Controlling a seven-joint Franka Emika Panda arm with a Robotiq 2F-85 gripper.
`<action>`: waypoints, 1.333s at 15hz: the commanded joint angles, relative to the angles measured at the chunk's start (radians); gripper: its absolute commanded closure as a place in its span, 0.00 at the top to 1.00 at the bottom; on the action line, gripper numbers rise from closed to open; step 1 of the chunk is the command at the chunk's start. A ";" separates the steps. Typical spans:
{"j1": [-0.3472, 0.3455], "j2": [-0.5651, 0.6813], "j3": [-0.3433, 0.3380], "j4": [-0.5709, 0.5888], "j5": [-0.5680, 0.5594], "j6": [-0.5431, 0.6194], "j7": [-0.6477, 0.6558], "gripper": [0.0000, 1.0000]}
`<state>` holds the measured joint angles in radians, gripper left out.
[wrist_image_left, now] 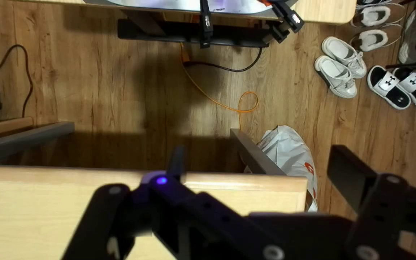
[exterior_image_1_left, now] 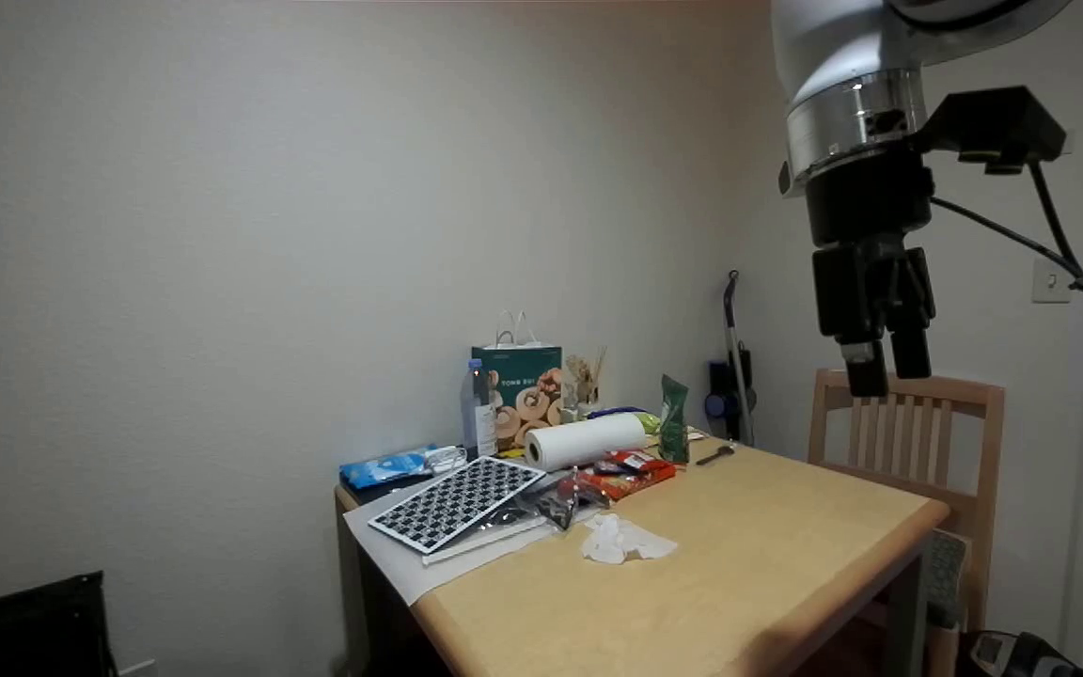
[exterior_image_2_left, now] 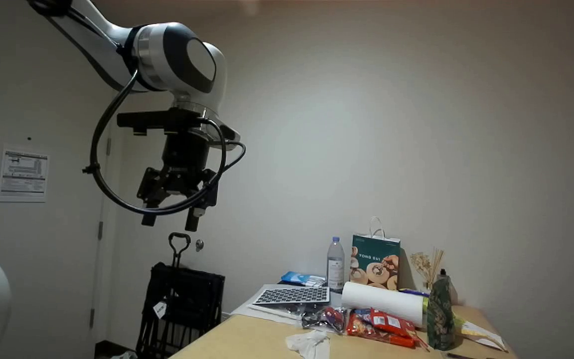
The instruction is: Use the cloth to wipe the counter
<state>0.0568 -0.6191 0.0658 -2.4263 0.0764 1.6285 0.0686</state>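
A white crumpled cloth [exterior_image_1_left: 624, 542] lies on the light wood table [exterior_image_1_left: 767, 536]. It also shows at the lower edge of an exterior view [exterior_image_2_left: 311, 343]. My gripper [exterior_image_1_left: 889, 369] is high above the table, well apart from the cloth. Its fingers are spread with nothing between them, as an exterior view [exterior_image_2_left: 170, 222] also shows. In the wrist view the gripper [wrist_image_left: 260, 162] has its two fingers wide apart over the table's edge [wrist_image_left: 244, 182] and the floor. The cloth is out of view there.
Behind the cloth stand red snack packets [exterior_image_1_left: 631, 473], a paper towel roll [exterior_image_1_left: 588, 442], a green pouch [exterior_image_1_left: 674, 419], a bottle [exterior_image_1_left: 478, 409] and a paper bag [exterior_image_1_left: 527, 390]. A checkered panel [exterior_image_1_left: 459, 503] lies at the table's left. A wooden chair [exterior_image_1_left: 908, 428] stands beside the table.
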 commanded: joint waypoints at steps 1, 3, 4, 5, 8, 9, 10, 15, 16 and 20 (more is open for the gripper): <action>-0.016 0.048 -0.004 0.022 -0.026 0.013 -0.006 1.00; -0.024 0.097 -0.015 0.041 -0.046 0.025 -0.021 1.00; -0.027 0.123 -0.020 0.051 -0.056 0.032 -0.025 1.00; -0.032 0.159 -0.027 0.068 -0.067 0.038 -0.030 1.00; -0.039 0.255 -0.050 0.126 -0.080 0.045 -0.043 1.00; -0.035 0.274 -0.063 0.145 -0.062 0.037 -0.069 1.00; -0.032 0.287 -0.072 0.161 -0.056 0.024 -0.095 1.00; -0.034 0.289 -0.065 0.152 -0.061 0.041 -0.065 1.00; -0.034 0.290 -0.063 0.144 -0.056 0.067 -0.051 1.00; -0.057 0.400 -0.062 0.153 -0.128 0.244 -0.018 1.00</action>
<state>0.0263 -0.3048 -0.0050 -2.2843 0.0031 1.7816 0.0170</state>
